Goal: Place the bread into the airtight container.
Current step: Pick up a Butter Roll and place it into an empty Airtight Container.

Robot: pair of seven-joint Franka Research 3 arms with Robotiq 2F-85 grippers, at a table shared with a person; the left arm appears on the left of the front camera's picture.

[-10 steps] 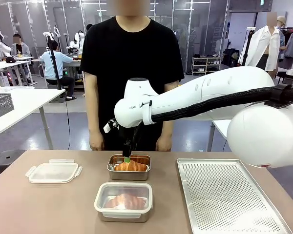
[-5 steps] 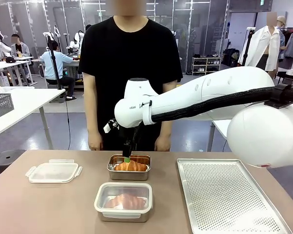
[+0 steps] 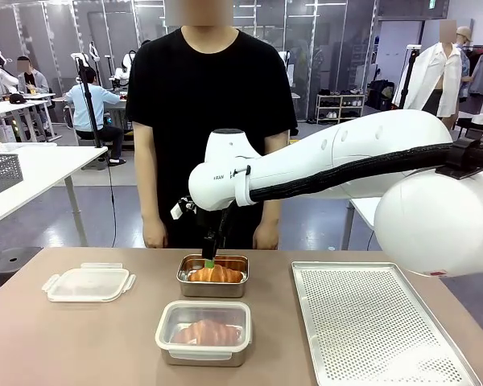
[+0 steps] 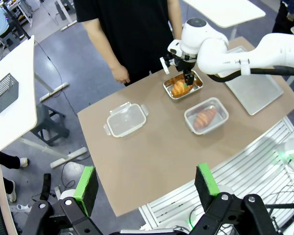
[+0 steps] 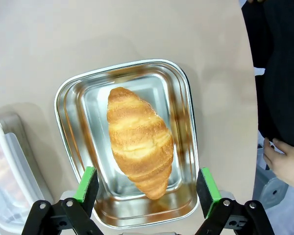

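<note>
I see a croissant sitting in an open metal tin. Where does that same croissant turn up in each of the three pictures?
Front view: the croissant lies in the open metal tin at the table's middle, under the right end effector.
Left wrist view: upper right of middle, far across the table.
Right wrist view: dead centre, lengthwise in the tin.
Shared landmark: the lidded container beside the tin.

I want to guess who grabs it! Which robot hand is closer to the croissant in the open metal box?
The right gripper, open just above the croissant. The left gripper hangs high above the table's near edge.
</note>
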